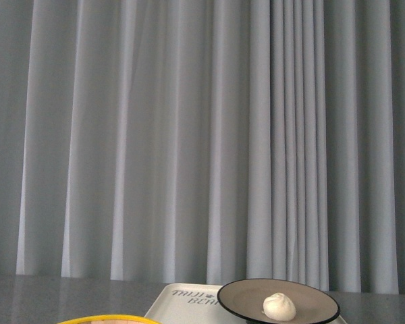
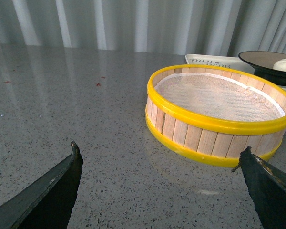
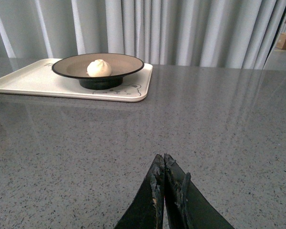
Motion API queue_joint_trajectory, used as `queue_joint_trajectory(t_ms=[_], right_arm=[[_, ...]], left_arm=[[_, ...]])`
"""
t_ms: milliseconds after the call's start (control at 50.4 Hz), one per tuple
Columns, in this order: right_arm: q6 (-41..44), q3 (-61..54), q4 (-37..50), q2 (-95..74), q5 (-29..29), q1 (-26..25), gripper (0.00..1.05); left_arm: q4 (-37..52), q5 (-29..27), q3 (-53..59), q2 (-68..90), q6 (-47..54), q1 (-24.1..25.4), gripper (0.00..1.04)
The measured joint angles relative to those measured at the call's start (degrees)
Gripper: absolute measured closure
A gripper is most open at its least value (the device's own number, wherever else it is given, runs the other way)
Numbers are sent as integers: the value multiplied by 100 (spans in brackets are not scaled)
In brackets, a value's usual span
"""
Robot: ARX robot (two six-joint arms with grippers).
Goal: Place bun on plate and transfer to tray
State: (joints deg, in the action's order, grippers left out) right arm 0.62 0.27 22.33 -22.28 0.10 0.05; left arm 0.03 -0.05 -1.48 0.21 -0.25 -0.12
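The cream-white bun (image 1: pixel 279 306) (image 3: pixel 99 67) (image 2: pixel 284 64) rests inside the tan plate (image 1: pixel 243 297) (image 3: pixel 126 62) (image 2: pixel 257 58) with the black rim. That plate stands on the cream-white tray (image 1: pixel 182 298) (image 3: pixel 33 78) (image 2: pixel 207 60). My left gripper (image 2: pixel 159 150) hangs open over bare tabletop, short of the steamer basket, holding nothing. My right gripper (image 3: pixel 163 157) is shut and empty, low over the table and well apart from the tray. Neither arm shows in the front view.
A round wooden-slat steamer basket (image 2: pixel 219 112) (image 1: pixel 108 319) with yellow rims and a white mesh liner stands between the left gripper and the tray. The grey speckled tabletop (image 3: pixel 219 119) (image 2: pixel 62 105) runs back to a pale curtain (image 1: pixel 189 135).
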Motion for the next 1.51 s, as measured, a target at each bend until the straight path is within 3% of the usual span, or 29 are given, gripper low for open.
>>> queue_joint_trajectory(t_ms=[674,773,952,1348,1467,1507], right_arm=[[0,0,-1207,1222,0,0,103],[0,4,-2175,1998,-13,0,103],[4,4,-2225,2199,-13,0,102],[0,4,-2229,2199,-15,0,38],[0,4,-2229,2199,-15,0,9],[-2,4,-2229,2199,-15,0,7]], left_arm=[[0,2,0,0,0,0,7],[0,0,0,2,0,0,7],[0,2,0,2,0,0,7],[0,2,0,0,0,0,7],[0,2,0,0,0,0,7],[0,2,0,0,0,0,7]])
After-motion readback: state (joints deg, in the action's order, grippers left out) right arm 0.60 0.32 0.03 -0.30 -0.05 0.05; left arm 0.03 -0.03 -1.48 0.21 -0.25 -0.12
